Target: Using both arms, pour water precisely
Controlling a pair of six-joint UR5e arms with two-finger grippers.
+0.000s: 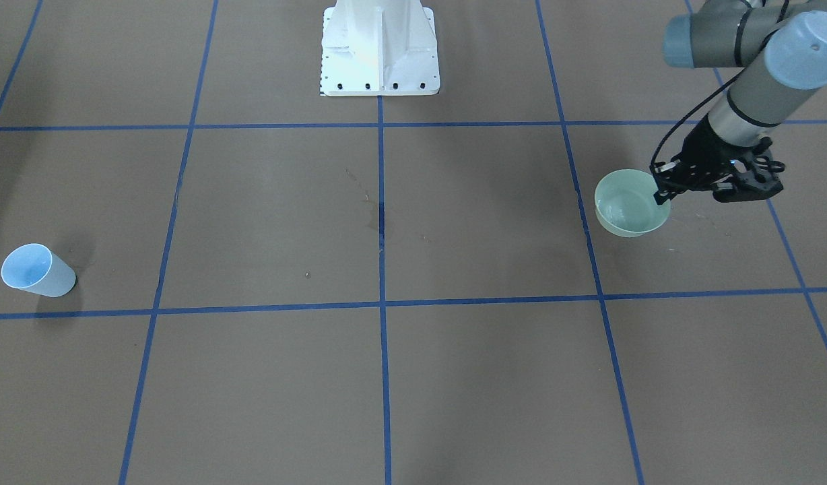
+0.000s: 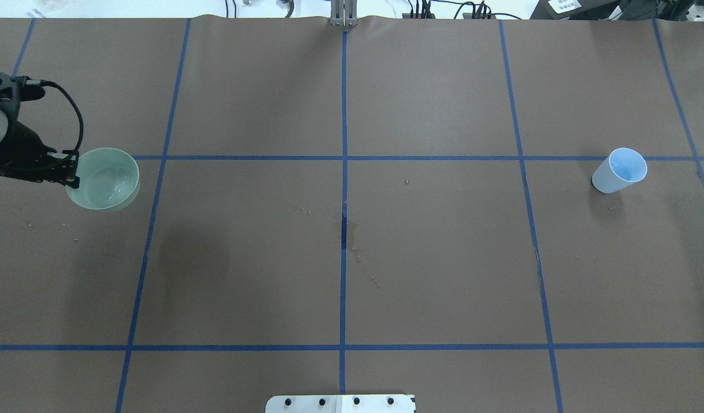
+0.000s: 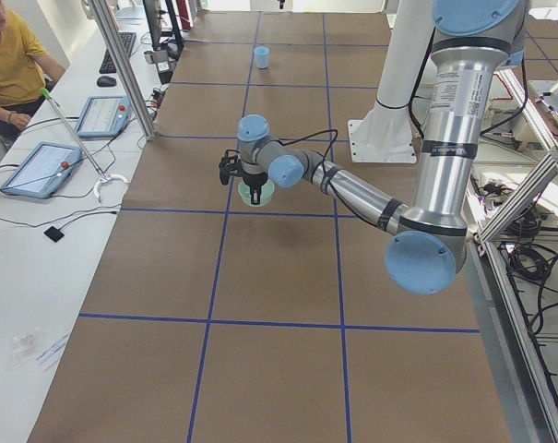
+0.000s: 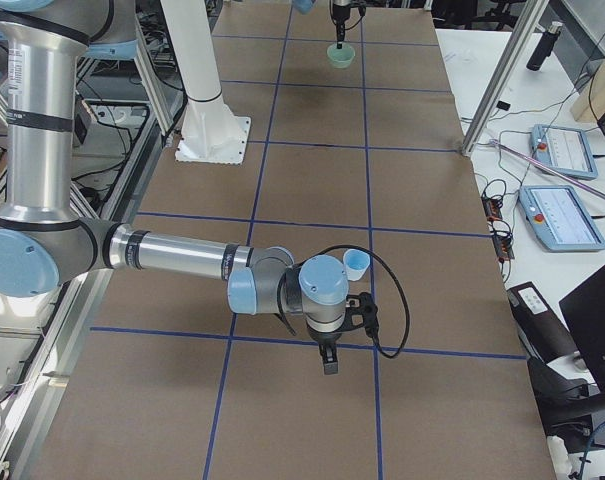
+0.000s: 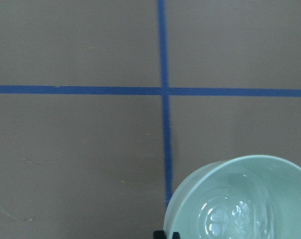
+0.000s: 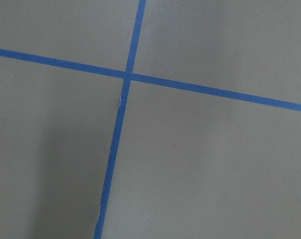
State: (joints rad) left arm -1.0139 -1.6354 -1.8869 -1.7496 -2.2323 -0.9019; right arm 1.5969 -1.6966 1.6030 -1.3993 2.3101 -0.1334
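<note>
— Brown paper covers the surface (image 3: 279, 277), ruled into squares by blue tape (image 3: 260, 322). What comes first, at the robot's left end?

— The left arm (image 3: 352, 189), stretched out low over the paper. Its left gripper (image 1: 660, 194) is closed narrow on the rim of a pale green bowl (image 1: 629, 232), pinching the side of the rim that faces the arm.

— And the water?

— The water (image 5: 240, 216) lies shallow in the bottom of that bowl, showing only as glints and ripples. The bowl is held mouth up. Its base hangs clear of the surface.

— Further along?

— Near the middle, a dark damp patch (image 2: 345, 229) sits on the centre tape line, with a few small specks around it. The white bolted pedestal (image 1: 380, 47) stands at the robot's edge, in line with that tape.

— And at the far end?

— A pale blue cup (image 2: 618, 171) stands upright, mouth open, well apart from the bowl. I cannot tell whether anything is in it. The right arm (image 4: 172, 255) lies low over the paper near the cup. The right gripper (image 4: 329, 362) points down at the surface, apart from the cup. Only the side camera shows it, so I cannot tell how wide it stands. Its wrist camera sees just paper and a tape crossing.
</note>
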